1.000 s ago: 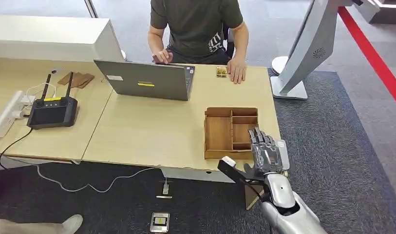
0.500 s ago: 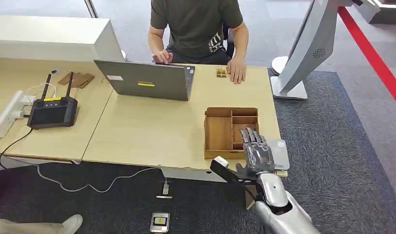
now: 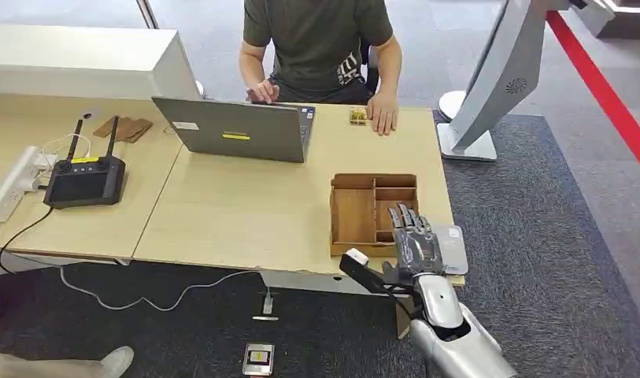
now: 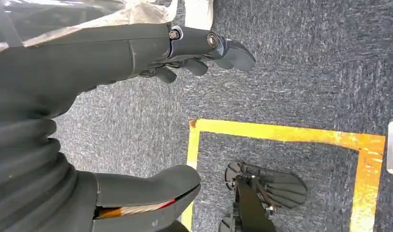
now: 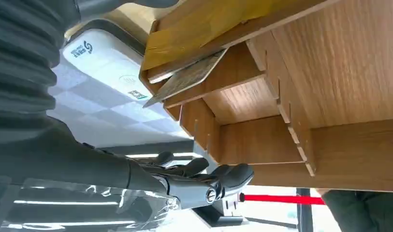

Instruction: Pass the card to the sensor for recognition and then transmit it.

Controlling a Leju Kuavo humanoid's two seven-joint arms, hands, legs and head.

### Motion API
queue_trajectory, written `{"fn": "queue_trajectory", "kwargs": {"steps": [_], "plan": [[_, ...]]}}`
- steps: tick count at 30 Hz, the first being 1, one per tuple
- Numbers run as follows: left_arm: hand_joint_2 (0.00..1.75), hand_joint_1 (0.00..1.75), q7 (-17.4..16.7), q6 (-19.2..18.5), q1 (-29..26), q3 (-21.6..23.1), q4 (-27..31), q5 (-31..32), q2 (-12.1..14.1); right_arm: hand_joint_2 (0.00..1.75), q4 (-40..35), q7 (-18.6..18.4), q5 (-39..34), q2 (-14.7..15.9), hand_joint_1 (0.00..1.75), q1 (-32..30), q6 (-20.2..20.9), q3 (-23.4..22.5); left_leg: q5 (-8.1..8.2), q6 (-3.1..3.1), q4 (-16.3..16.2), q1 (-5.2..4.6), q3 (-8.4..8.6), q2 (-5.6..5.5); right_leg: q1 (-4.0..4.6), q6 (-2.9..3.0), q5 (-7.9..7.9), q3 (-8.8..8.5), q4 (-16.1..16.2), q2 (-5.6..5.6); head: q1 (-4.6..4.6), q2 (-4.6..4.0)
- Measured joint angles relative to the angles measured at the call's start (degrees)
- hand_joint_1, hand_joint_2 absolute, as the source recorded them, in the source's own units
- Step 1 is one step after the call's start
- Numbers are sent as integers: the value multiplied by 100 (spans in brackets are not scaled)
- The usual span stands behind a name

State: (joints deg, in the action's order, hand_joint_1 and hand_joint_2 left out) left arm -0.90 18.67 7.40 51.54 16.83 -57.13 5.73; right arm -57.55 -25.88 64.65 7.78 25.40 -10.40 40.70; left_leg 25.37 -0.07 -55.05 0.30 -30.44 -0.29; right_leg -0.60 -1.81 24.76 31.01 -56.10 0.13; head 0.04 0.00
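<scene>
My right hand (image 3: 415,246) hovers over the table's front right corner, fingers stretched out and apart, thumb out to the left, holding nothing. It stands above the near right compartments of the wooden tray (image 3: 353,214) and beside the flat grey sensor (image 3: 456,250). In the right wrist view a thin wood-patterned card (image 5: 187,77) leans in a compartment at the edge of the tray (image 5: 329,72), next to the sensor (image 5: 100,58), and the fingers (image 5: 204,171) are apart from it. My left hand (image 4: 136,48) hangs over dark carpet with fingers apart and nothing in it.
A person sits at the table's far side behind a grey laptop (image 3: 238,130), one hand (image 3: 382,114) resting beside small cards (image 3: 357,116). A black controller (image 3: 86,179) lies far left. A white kiosk stand (image 3: 490,79) rises right of the table. Yellow tape (image 4: 281,133) marks the floor.
My right hand has shifted a little to the left, from beside the sensor to over the tray's near right corner. Nothing on the table has moved.
</scene>
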Motion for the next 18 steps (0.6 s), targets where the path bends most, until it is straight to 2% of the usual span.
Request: {"fn": "queue_trajectory", "kwargs": {"steps": [17, 18], "plan": [[175, 0, -48, 7, -1, -2, 4, 85, -2, 175, -26, -166, 81, 94, 0, -3, 48, -85, 0, 0, -1, 0, 1, 0, 0, 0, 0, 0, 0, 0, 0, 0], [175, 0, -50, 7, -1, -2, 4, 90, 0, 175, -26, -173, 83, 98, 65, -5, 46, -88, 0, 0, 0, 0, 1, 0, 0, 0, 0, 0, 0, 0, 0, 0]]}}
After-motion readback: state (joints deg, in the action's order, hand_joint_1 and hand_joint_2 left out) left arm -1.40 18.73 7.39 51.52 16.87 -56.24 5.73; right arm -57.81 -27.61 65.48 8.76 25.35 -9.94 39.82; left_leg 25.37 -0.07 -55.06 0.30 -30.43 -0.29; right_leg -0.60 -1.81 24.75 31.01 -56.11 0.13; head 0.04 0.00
